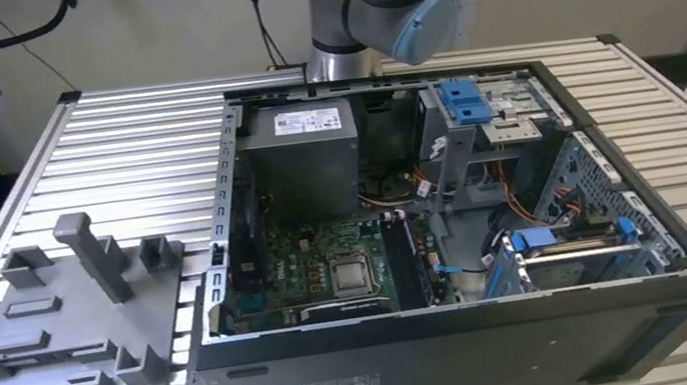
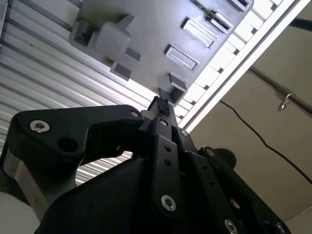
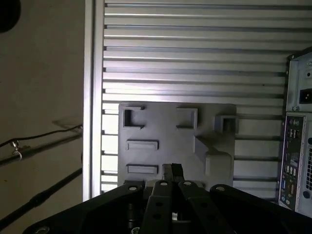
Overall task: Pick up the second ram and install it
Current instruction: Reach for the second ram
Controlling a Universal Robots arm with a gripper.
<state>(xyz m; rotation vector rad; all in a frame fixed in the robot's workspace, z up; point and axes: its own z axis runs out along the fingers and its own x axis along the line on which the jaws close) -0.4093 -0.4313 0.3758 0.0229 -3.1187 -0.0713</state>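
**Hand (image 3: 172, 171) above the grey tray (image 3: 165, 122)**

We see the hand over the tray on the slatted counter (image 3: 195, 58), fingertips drawn together. Nothing sits between them. We cannot place the second ram for certain: a dark strip (image 1: 401, 263) stands beside the silver CPU (image 1: 352, 275) inside the open case (image 1: 475, 356).

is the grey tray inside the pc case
No, the grey tray lies on the slatted table beside the computer case, at the exterior view's left.
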